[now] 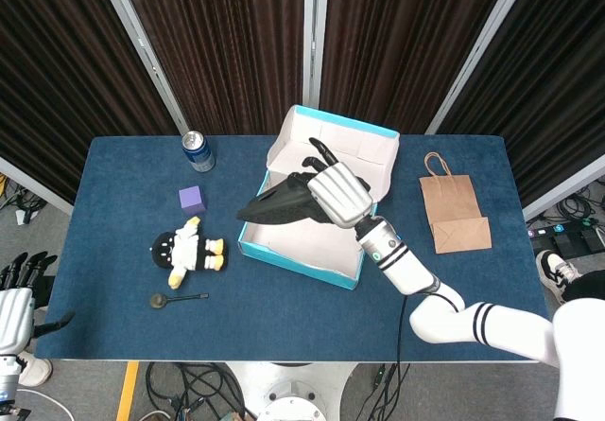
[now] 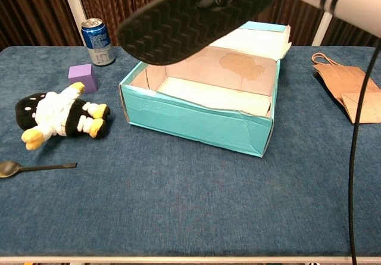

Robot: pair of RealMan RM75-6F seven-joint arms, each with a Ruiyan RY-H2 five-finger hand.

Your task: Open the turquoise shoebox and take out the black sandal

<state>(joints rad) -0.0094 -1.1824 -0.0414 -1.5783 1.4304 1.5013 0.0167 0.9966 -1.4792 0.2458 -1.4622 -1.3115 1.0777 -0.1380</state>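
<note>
The turquoise shoebox (image 1: 304, 259) (image 2: 196, 124) lies open in the middle of the table, lid tipped back, with only white paper showing inside. My right hand (image 1: 338, 192) grips the black sandal (image 1: 280, 202) (image 2: 196, 16) and holds it in the air above the box, sole toward the chest camera, toe pointing to the left. In the chest view the right forearm shows at the top edge. My left hand (image 1: 17, 300) hangs off the table's left edge, fingers apart, holding nothing.
Left of the box lie a penguin plush (image 1: 187, 252) (image 2: 56, 117), a purple cube (image 1: 192, 200) (image 2: 82, 77), a spoon (image 1: 178, 298) (image 2: 34, 168) and a blue soda can (image 1: 198, 151) (image 2: 97, 41). A brown paper bag (image 1: 454, 215) (image 2: 347, 92) lies to the right.
</note>
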